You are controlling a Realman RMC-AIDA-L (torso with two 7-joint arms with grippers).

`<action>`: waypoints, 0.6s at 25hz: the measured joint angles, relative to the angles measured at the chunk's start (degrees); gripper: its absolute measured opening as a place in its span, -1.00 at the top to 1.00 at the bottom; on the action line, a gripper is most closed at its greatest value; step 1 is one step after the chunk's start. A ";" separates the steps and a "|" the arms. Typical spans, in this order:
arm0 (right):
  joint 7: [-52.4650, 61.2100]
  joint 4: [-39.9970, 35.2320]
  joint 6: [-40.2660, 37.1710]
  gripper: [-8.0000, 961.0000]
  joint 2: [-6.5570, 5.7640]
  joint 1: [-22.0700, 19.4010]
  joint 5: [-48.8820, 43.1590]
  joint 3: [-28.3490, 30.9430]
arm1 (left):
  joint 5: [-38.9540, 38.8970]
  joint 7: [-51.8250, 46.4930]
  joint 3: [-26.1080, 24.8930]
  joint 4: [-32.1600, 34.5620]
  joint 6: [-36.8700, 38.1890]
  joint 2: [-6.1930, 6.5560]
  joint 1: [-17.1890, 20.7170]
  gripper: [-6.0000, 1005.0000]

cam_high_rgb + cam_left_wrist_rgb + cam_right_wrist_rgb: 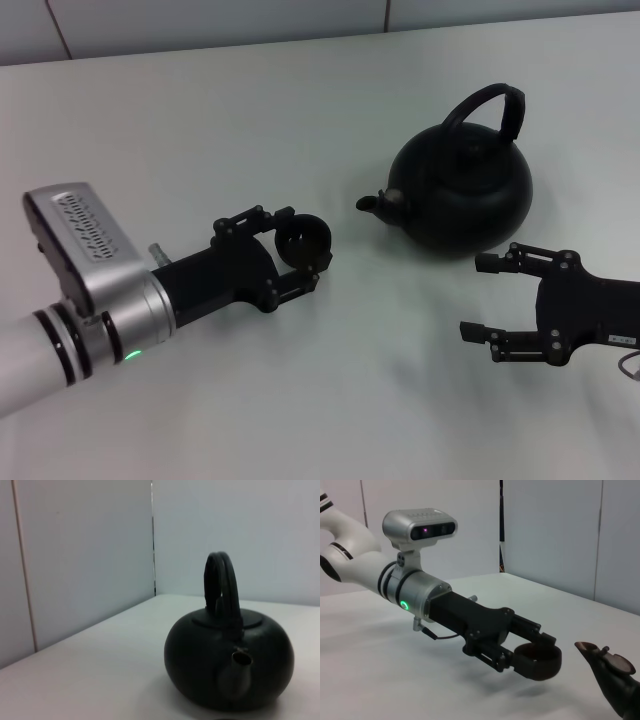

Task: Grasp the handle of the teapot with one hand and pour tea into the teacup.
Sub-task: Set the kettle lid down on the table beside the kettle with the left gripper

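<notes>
The teapot is set upright on the white worktop, toward the far right, with its stubby spout turned toward the robot's left. The arched handle is raised over the lid and is touched by nothing. The teacup is gripped between the fingers of the left gripper, left of the spout and apart from it; in the right wrist view the teacup is seen lifted clear of the worktop. The right gripper is held just in front of the teapot, its 2 fingers spread wide around nothing.
</notes>
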 joint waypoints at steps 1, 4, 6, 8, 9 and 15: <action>0.00 -0.01 0.00 -0.65 0.00 0.00 0.00 0.00 | -0.01 0.76 -0.46 -0.69 -1.10 0.01 -0.40 -0.46; -0.01 -0.08 0.00 -0.64 -0.03 0.01 0.00 0.00 | 0.18 4.08 -2.89 -3.29 -4.39 0.00 -1.23 -0.47; -0.02 -0.09 0.00 -0.64 -0.05 0.01 0.00 0.00 | 0.27 5.31 -4.32 -4.21 -6.14 0.00 -1.33 -0.48; -0.03 -0.09 0.00 -0.63 -0.06 0.01 0.00 0.00 | 0.29 5.32 -4.56 -4.44 -6.81 0.00 -1.33 -0.49; -0.03 -0.09 0.00 -0.63 -0.06 0.01 0.00 0.00 | 0.29 5.32 -4.56 -4.44 -6.81 0.00 -1.33 -0.49; -0.05 -0.09 -0.04 -0.62 -0.08 0.03 0.00 0.00 | 0.31 5.44 -4.75 -5.23 -7.25 0.00 -1.33 -0.52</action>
